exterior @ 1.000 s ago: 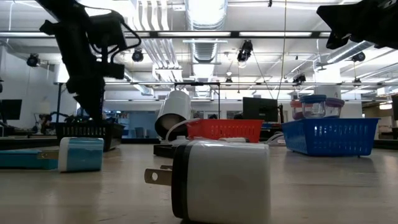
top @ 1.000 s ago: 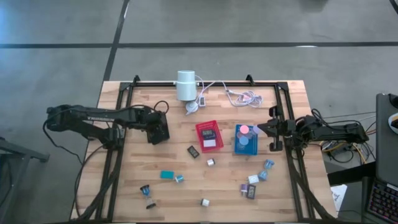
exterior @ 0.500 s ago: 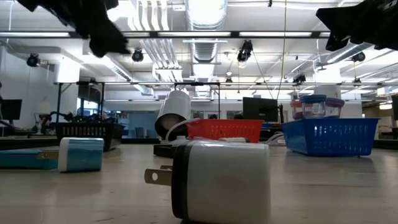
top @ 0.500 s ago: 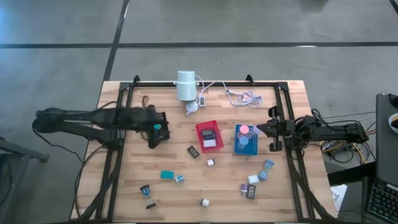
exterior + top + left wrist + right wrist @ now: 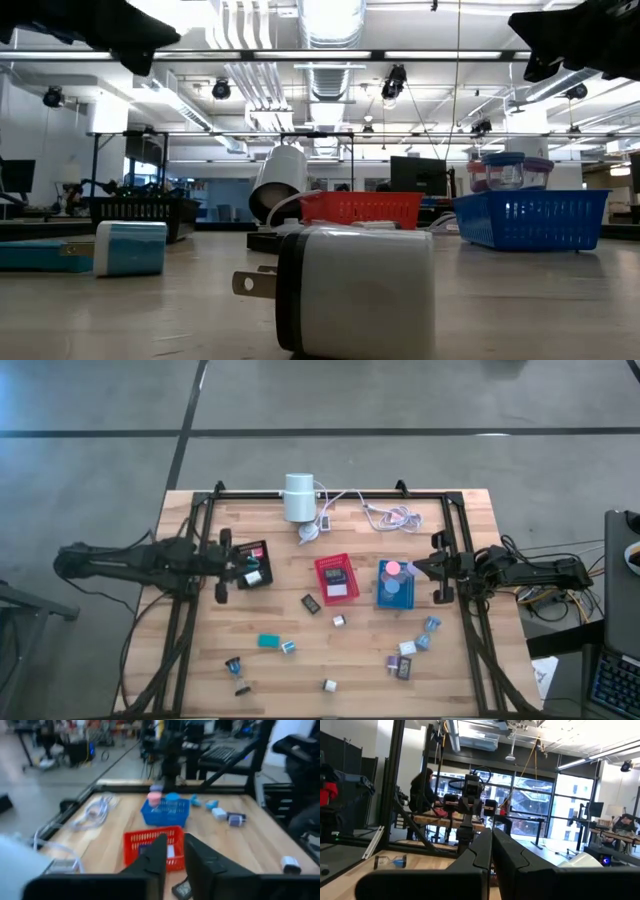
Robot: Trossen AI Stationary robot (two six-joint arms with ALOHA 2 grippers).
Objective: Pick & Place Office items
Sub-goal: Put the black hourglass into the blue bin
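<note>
Left gripper: your left gripper [image 5: 174, 845] hangs over the left side of the wooden slatted worktop [image 5: 380, 700], beside the black tray. Its fingers are drawn near each other with a slim gap, and nothing is between them.
Black rectangular tray [image 5: 264, 548]: it sits near the left edge. You have a few small pieces in it, a white one among them, but they are too small to count.
Loose office items, left: one teal block [image 5: 268, 641], one small teal-and-white piece [image 5: 288, 647] and one sand timer with black ends [image 5: 233, 663] lie towards the near left corner.
White cylinder [image 5: 298, 497]: it is at the far edge, with white cables [image 5: 392, 516] trailing to its right.
Red rectangular mesh tray [image 5: 321, 566]: mid-worktop. It holds two things, a dark block and a white piece.
Loose office items, middle: one dark block [image 5: 311, 604], and one small grey piece [image 5: 339, 621] lie just below the red tray, and one white plug charger [image 5: 350, 290] lies by the near edge.
Blue rectangular mesh tray [image 5: 381, 600]: just right of the red one. You can see one pink round disc [image 5: 393, 568] and paler round ones.
Loose office items, right: five small pieces are clustered [image 5: 407, 648] towards the near right corner.
Writing: it is too small for you to read on any piece.
Right gripper: your right gripper [image 5: 492, 840] waits at the right edge, its fingers pressed together on nothing.
</note>
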